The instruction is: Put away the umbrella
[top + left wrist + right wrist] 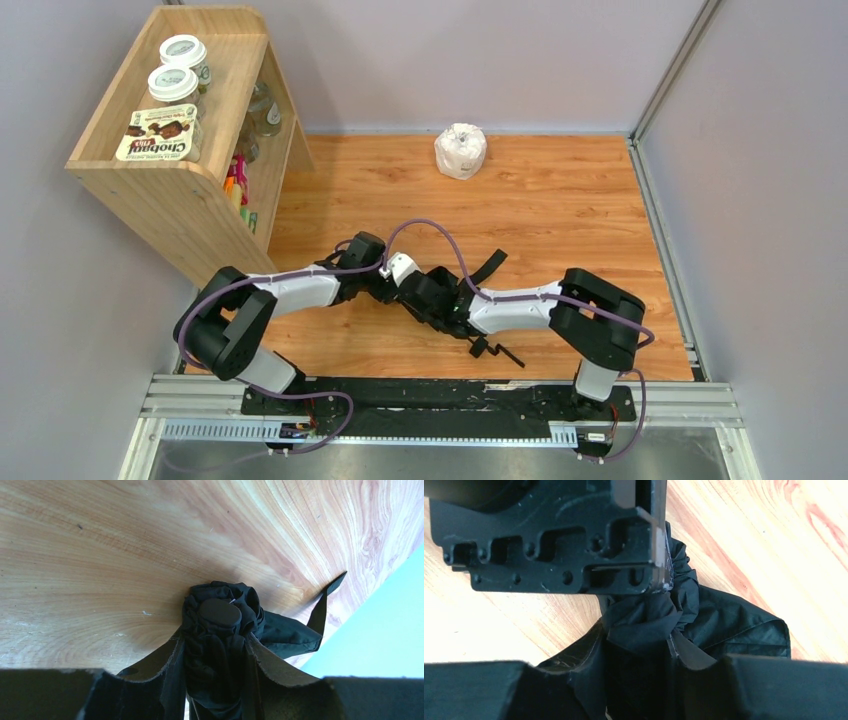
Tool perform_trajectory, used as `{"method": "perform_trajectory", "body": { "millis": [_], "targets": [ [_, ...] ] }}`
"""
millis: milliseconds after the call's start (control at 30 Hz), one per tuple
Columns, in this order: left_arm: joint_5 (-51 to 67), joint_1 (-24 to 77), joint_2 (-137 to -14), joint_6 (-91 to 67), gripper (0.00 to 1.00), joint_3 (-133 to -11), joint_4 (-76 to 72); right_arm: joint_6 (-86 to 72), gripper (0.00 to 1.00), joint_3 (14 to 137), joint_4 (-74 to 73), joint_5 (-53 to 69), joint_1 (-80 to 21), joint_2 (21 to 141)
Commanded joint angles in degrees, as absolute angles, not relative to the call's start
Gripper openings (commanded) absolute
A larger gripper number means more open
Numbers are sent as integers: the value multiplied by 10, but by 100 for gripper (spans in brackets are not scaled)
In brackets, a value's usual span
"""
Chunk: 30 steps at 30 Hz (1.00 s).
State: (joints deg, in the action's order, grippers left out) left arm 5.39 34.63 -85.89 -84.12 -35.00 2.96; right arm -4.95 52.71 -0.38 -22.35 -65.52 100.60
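The black folded umbrella (487, 347) lies across the middle of the wooden table (560, 200), held between both arms. Its strap (490, 265) sticks out toward the back and its thin cord points toward the near edge. My left gripper (418, 285) is shut on the bunched fabric, and in the left wrist view (215, 652) the umbrella's round cap (218, 613) shows just beyond the fingers. My right gripper (447, 303) is shut on the fabric too; in the right wrist view (639, 652) the umbrella (644, 620) sits between its fingers, with the left gripper's body (559, 540) close above.
A wooden shelf unit (180, 170) stands at the back left with jars (175, 85) and a snack pack (158, 133) on top. A white paper roll (461, 150) sits at the back centre. Grey walls enclose the table. A metal rail (440, 410) runs along the near edge.
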Motion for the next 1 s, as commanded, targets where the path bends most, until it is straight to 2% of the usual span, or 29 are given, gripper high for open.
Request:
{"method": "perform_trajectory", "body": {
  "millis": [0,33,200,333,533,800,967],
  "targets": [
    [2,350,-865,-789,2,-329,178,-89,0,462,-5,-209,-638,1003],
    [2,350,-859,-778,7,-330,177,-107,0,441,30,-167,-629,998],
    [-47,347,-785,-743,78,-333,182,-186,0,342,194,80,-553,1009],
    [-52,345,-723,-722,78,-323,158,-244,0,331,275,267,-482,1089],
    [-36,345,-679,-739,79,-273,58,-334,0,358,333,407,-405,1177],
    [5,348,-790,-773,79,-264,-83,-410,0,406,382,493,-386,1232],
    [8,354,-877,-780,79,-283,-91,-474,0,438,427,556,-382,1269]
  ]
}}
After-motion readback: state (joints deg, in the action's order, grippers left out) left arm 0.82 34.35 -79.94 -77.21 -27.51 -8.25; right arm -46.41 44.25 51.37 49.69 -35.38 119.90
